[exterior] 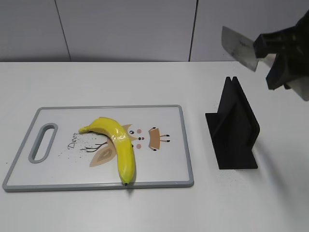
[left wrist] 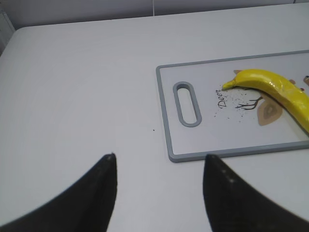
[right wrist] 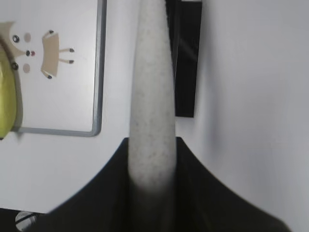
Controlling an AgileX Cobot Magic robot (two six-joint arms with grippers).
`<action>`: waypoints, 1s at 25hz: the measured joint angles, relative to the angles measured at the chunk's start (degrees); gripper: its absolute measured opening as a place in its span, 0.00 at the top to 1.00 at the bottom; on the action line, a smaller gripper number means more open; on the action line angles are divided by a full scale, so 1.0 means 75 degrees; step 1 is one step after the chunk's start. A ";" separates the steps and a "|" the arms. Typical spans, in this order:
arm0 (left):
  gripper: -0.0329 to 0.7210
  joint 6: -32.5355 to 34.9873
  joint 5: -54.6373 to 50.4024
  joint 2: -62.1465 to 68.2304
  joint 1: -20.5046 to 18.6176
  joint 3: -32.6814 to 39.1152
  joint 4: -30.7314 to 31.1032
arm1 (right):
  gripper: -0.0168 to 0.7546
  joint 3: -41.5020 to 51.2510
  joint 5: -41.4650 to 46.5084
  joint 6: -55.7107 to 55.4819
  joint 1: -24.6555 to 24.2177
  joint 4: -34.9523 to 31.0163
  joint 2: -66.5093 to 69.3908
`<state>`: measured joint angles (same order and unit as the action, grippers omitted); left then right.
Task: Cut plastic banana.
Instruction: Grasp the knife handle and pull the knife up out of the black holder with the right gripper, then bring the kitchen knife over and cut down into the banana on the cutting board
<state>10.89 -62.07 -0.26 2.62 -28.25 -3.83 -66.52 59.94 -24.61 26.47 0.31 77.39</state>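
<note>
The plastic banana (exterior: 117,144) lies whole on the white cutting board (exterior: 63,174), curved, its stem to the left and its dark tip at the board's front edge. It also shows in the left wrist view (left wrist: 275,87) and at the left edge of the right wrist view (right wrist: 7,96). My right gripper (exterior: 282,53) is shut on a grey speckled knife (exterior: 239,48), held high at the right, above the black knife stand (exterior: 234,128). In the right wrist view the knife handle (right wrist: 152,96) sits between the jaws (right wrist: 152,145). My left gripper (left wrist: 159,157) is open and empty, left of the board.
The black knife stand stands upright to the right of the board and also shows in the right wrist view (right wrist: 186,58). The board has a grey rim (left wrist: 166,125), a handle slot (left wrist: 187,104) at its left end and a cartoon print. A grey wall runs behind the white table.
</note>
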 joint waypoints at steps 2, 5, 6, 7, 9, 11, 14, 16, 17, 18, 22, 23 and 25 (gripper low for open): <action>0.23 0.0000 0.0000 0.0000 0.0000 0.0000 0.0000 | 0.73 -0.0245 0.0055 0.0027 0.0000 0.0139 -0.0098; 0.23 0.0000 0.0000 0.0000 0.0000 0.0000 0.0007 | 0.73 -0.0661 0.0219 0.0332 0.0000 0.0221 -0.0152; 0.23 0.0000 0.0000 0.0000 0.0000 0.0000 0.0007 | 0.73 -0.0794 0.0257 0.0486 0.0000 0.0221 -0.0152; 0.23 0.0000 0.0005 0.0000 0.0000 0.0000 0.0033 | 0.73 -0.0907 0.0268 0.0677 0.0000 0.0221 -0.0152; 0.23 0.0000 0.0071 0.0000 0.0000 -0.0008 0.0058 | 0.73 -0.1081 0.0235 0.0925 0.0000 0.0285 -0.0152; 0.23 0.0000 0.0213 0.0019 0.0000 -0.0047 0.0058 | 0.73 -0.1178 0.0073 0.1040 0.0000 0.0493 -0.0152; 0.23 0.0000 0.0638 0.0379 0.0000 -0.0196 0.0058 | 0.73 -0.1201 -0.0203 0.1122 0.0000 0.0720 -0.0131; 0.23 0.0000 0.1048 0.0809 0.0000 -0.0279 0.0058 | 0.73 -0.1210 -0.0278 0.1479 0.0000 0.0765 0.0002; 0.23 0.0000 0.1273 0.1098 0.0000 -0.0313 0.0051 | 0.73 -0.1210 -0.0287 0.1766 0.0000 0.0772 0.0105; 0.23 0.0000 0.1492 0.1363 0.0000 -0.0344 0.0051 | 0.73 -0.1210 -0.0287 0.2090 0.0000 0.0766 0.0209; 0.23 0.0152 0.2470 0.2754 0.0000 -0.0620 0.0041 | 0.73 -0.1253 -0.0242 0.3507 0.0000 0.0367 0.0669; 0.23 0.0292 0.2660 0.3133 0.0000 -0.0740 0.0016 | 0.73 -0.1272 -0.0236 0.3843 0.0000 0.0215 0.0765; 0.23 0.0713 0.2890 0.3874 0.0007 -0.1040 -0.0015 | 0.73 -0.1313 -0.0236 0.4709 0.0000 -0.0041 0.0914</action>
<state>16.24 -40.40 28.79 2.67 -36.05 -3.94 -76.37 58.16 10.71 26.47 0.00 84.24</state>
